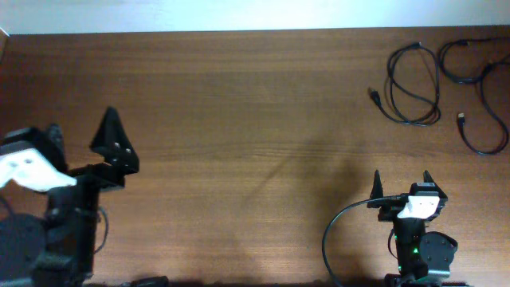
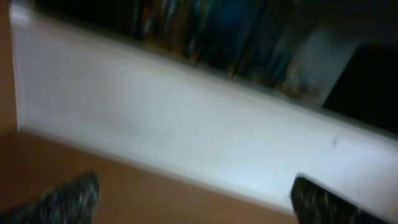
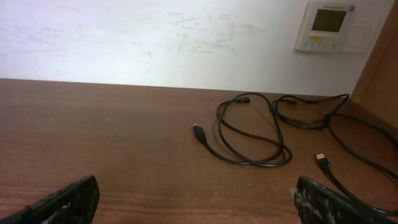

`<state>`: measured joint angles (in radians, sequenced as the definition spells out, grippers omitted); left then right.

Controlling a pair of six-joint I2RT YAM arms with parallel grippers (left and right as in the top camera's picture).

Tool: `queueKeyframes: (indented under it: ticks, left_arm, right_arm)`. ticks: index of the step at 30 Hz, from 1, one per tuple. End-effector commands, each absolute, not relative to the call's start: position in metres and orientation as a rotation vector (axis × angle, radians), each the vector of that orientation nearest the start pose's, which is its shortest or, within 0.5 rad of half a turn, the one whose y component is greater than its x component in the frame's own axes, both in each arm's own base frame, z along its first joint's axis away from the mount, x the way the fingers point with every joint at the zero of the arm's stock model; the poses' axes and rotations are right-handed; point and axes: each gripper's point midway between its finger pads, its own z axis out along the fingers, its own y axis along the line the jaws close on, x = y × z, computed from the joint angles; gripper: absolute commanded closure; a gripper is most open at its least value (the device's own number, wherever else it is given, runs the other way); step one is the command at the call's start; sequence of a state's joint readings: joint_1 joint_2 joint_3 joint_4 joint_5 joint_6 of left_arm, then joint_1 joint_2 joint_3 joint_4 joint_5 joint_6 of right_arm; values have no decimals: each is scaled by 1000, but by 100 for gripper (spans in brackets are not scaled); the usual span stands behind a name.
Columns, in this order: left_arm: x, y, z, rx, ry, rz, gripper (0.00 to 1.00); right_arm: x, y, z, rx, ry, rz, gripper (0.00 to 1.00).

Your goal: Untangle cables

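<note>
Spread wide and empty, left gripper (image 1: 80, 142) above the left side of the wooden table (image 1: 239, 112). Likewise spread, holding nothing, right gripper (image 1: 402, 185) at the near right edge. Well beyond it, toward the far right corner, two black cables (image 3: 280, 134) lying in loose loops, side by side, plug ends free; touching or apart, cannot tell. Behind, white wall with control panel (image 3: 328, 26).

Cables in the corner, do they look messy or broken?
A bit messy, not broken. Two black cables lie in loose loops at the table's far right corner. One crosses over itself, and they seem to touch where they meet. Nothing else stands out.
</note>
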<state>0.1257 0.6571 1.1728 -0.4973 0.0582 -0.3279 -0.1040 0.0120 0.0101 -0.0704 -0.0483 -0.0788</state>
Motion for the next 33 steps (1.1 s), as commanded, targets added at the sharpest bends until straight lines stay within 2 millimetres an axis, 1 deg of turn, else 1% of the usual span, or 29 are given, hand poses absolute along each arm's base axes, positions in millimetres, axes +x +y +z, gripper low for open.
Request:
queueKeyframes:
  ticks: [1, 3, 6, 7, 12, 15, 18, 21, 23, 25, 29, 31, 32, 33]
  left_arm:
    - [241, 10, 433, -203, 1415, -242, 1]
    - [237, 5, 429, -148, 1300, -252, 1]
    - [224, -4, 421, -59, 1117, -265, 1]
    - [219, -6, 415, -42, 1081, -265, 1]
    - [194, -12, 389, -19, 989, -244, 1]
    - [187, -15, 380, -12, 970, -226, 1]
    - [192, -15, 361, -15, 986, -226, 1]
    - [191, -15, 343, -7, 940, -227, 1]
    - [195, -15, 333, -5, 940, -228, 1]
    - [203, -11, 316, -31, 976, -217, 1]
    - [214, -7, 297, -61, 1054, -205, 1]
    - [225, -4, 277, -89, 1146, -194, 1]
    - [232, -2, 260, -105, 1219, -188, 1]
    - [239, 0, 235, -130, 1322, -176, 1]
  right_arm:
    - [245, -20, 157, 1, 1646, -105, 0]
    - [245, -20, 157, 1, 1646, -105, 0]
    - [245, -20, 157, 1, 1646, -105, 0]
    - [245, -20, 157, 1, 1646, -105, 0]
    - [245, -20, 157, 1, 1646, -105, 0]
    - [245, -20, 157, 1, 1646, -105, 0]
    - [245, -20, 157, 1, 1646, -105, 0]
    - [245, -20, 157, 1, 1646, -105, 0]
    - [245, -20, 157, 1, 1646, -105, 0]
    - [245, -20, 157, 1, 1646, -105, 0]
    - [245, -20, 157, 1, 1646, -105, 0]
    - [245, -20, 157, 1, 1646, -105, 0]
    - [245, -20, 157, 1, 1646, -105, 0]
    - [245, -20, 157, 1, 1646, -105, 0]
